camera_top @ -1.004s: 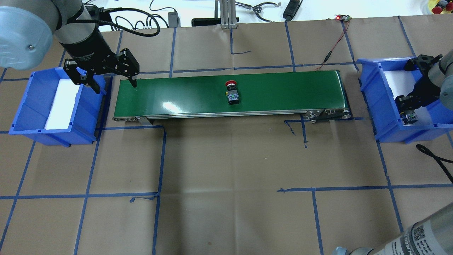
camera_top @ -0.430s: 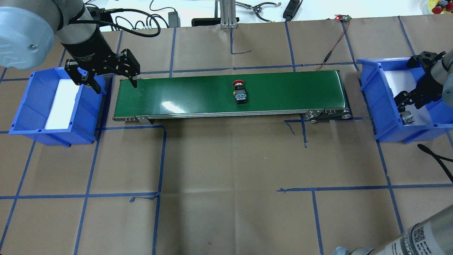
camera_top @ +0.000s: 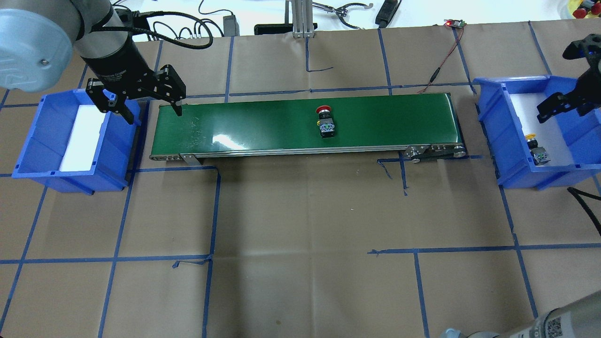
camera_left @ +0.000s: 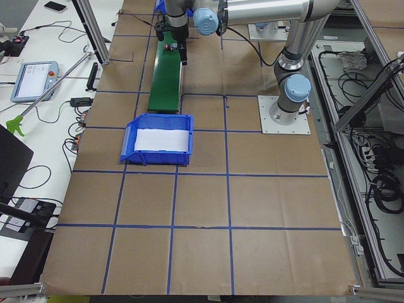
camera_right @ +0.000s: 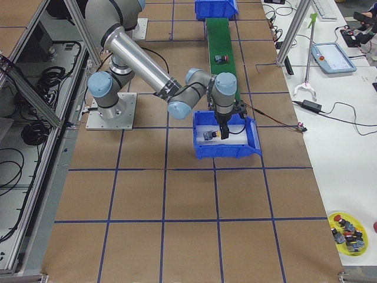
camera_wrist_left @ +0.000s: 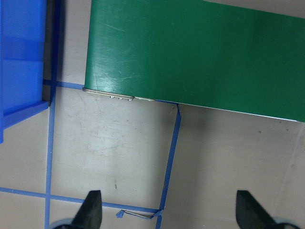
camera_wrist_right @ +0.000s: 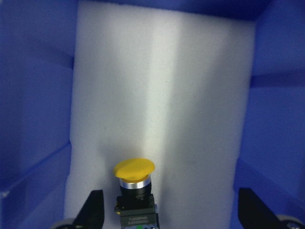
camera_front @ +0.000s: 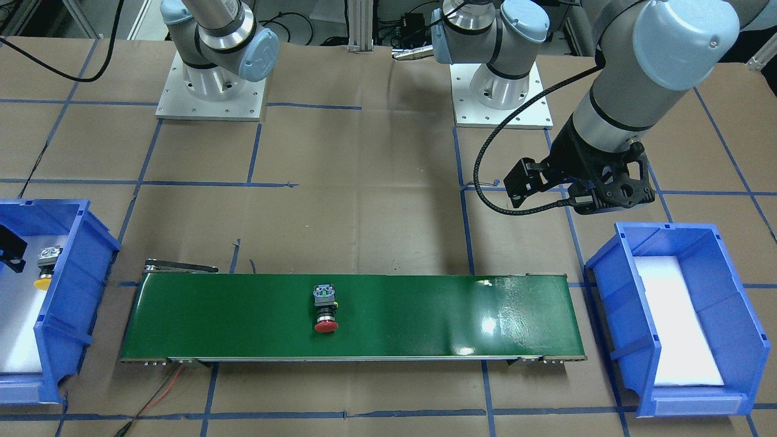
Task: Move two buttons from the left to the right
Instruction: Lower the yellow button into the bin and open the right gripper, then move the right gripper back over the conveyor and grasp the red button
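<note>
The red button (camera_top: 325, 123) lies on its side on the green conveyor belt (camera_top: 263, 124), right of the middle, cap toward the far edge; it also shows in the front view (camera_front: 325, 309). The yellow button (camera_top: 536, 151) lies on the white foam in the right blue bin (camera_top: 488, 122), and shows in the right wrist view (camera_wrist_right: 135, 191). My right gripper (camera_top: 558, 105) is open and empty, raised above that button (camera_wrist_right: 171, 213). My left gripper (camera_top: 152, 112) is open and empty over the belt's left end, beside the left blue bin (camera_top: 28, 141); the left wrist view (camera_wrist_left: 170, 212) shows its spread fingertips.
The left bin holds only white foam. Brown paper with a blue tape grid covers the table. A thin red-black wire (camera_top: 443, 58) runs from a small lit board at the far right to the belt's right end. Cables and a metal post (camera_top: 300, 19) line the far edge.
The red button has ridden the belt to the right. My right gripper has let go of the yellow button in the right bin and lifted away. The left arm has stayed still.
</note>
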Robot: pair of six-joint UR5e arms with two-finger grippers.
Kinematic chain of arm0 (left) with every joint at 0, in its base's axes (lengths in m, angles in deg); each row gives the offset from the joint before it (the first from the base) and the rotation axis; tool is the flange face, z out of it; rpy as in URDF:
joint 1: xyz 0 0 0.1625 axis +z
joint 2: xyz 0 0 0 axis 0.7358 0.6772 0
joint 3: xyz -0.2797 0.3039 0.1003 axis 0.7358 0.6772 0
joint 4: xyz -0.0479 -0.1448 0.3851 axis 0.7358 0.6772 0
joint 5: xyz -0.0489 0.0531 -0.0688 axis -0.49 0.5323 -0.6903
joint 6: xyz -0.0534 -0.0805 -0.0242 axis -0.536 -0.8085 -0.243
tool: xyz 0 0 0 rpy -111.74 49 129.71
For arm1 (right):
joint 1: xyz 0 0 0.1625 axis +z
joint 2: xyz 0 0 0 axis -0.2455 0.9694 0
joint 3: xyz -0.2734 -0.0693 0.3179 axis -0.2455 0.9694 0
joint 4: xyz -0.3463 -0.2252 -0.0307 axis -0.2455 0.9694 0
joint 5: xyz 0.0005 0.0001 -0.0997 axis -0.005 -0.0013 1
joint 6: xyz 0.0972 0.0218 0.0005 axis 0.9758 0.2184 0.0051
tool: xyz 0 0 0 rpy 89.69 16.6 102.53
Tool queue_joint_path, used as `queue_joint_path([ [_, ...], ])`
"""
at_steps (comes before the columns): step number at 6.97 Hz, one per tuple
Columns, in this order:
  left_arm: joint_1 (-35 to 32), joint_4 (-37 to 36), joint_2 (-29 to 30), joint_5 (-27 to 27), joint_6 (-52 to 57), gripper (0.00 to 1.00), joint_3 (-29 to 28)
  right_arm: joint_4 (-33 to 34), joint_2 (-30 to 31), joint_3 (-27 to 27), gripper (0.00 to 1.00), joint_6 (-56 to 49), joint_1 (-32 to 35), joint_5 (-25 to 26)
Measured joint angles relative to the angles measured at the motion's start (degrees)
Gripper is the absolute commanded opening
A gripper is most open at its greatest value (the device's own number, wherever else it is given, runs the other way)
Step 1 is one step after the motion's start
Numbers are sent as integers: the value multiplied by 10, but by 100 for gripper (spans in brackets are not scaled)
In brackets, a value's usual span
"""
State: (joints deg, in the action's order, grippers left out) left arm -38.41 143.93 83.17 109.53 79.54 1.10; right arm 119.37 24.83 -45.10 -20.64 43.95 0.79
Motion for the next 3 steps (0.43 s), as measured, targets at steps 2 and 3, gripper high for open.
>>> queue_joint_path([
  [2,0,0,0,0,0,100,0,-8,33,49,100,67,48,-5],
  [3,0,0,0,0,0,100,0,-8,41,67,100,98,87,-5],
])
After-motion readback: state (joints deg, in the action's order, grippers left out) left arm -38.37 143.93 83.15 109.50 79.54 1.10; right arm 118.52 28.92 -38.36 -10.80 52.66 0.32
